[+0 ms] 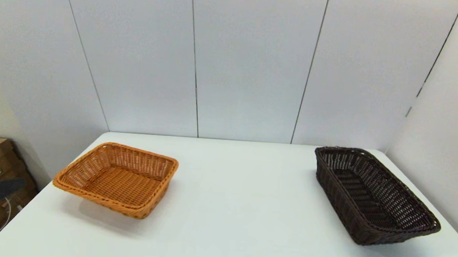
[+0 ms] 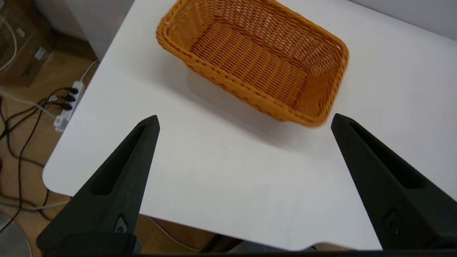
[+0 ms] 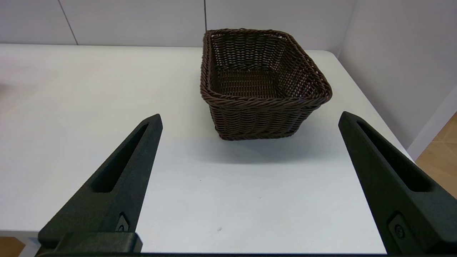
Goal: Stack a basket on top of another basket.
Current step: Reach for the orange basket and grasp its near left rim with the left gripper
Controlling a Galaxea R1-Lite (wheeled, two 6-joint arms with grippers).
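Left end effector [image 2: 244, 121]: fingers wide apart, lower left, off the white bench [image 1: 240, 208]. Orange-tan rectangular woven wicker basket [image 1: 116, 178]: bench, left. Dark brown rectangular woven wicker basket [image 1: 374, 195]: bench, right, well apart. Right end effector [image 3: 250, 119]: fingers wide apart, facing it.

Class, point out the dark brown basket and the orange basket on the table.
dark brown basket [image 1: 362, 194], head view, on its woven floor.
orange basket [image 1: 120, 179], head view, on its woven floor.
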